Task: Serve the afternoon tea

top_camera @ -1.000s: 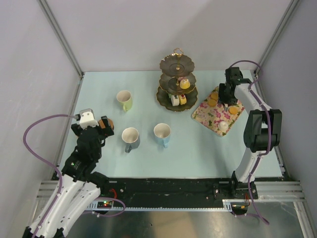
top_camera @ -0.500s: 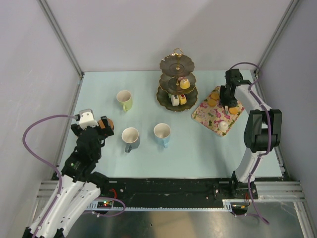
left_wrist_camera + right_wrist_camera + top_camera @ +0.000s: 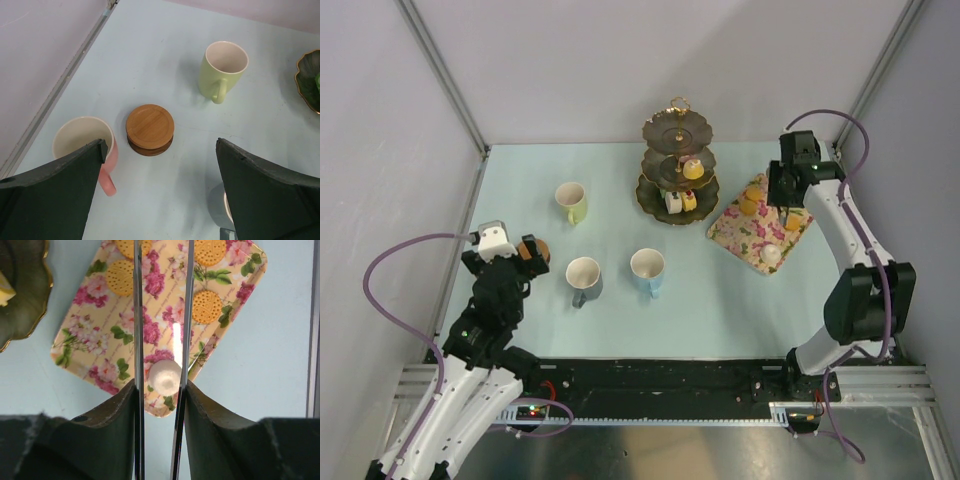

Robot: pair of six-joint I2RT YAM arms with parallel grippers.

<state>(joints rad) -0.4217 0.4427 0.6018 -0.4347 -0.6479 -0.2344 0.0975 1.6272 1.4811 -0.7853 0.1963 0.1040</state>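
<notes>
A matte, pale blue worktop point(image 3: 720, 300) sits between plain lilac-grey walls point(image 3: 620, 60) with metal corner posts. Nearest, the left gripper point(image 3: 161, 145) hangs with fingers spread wide over a stack of round wooden coasters point(image 3: 150, 127), a glossy pink mug point(image 3: 82, 140) just beside them. Grey point(image 3: 584, 275) and blue point(image 3: 647, 268) mugs stand mid-worktop, the yellow-green mug point(image 3: 225, 67) farther back. Behind, the dark scalloped stand point(image 3: 655, 125) carries small cakes point(image 3: 692, 168). The right gripper point(image 3: 783, 205) hovers over the floral tray point(image 3: 90, 345), fingers narrow and holding metal tongs, above a round white cake point(image 3: 165, 377).

Gap btwn blue mug point(image 3: 647, 266) & tray point(image 3: 735, 226); stand point(image 3: 665, 130) nr tray
</notes>
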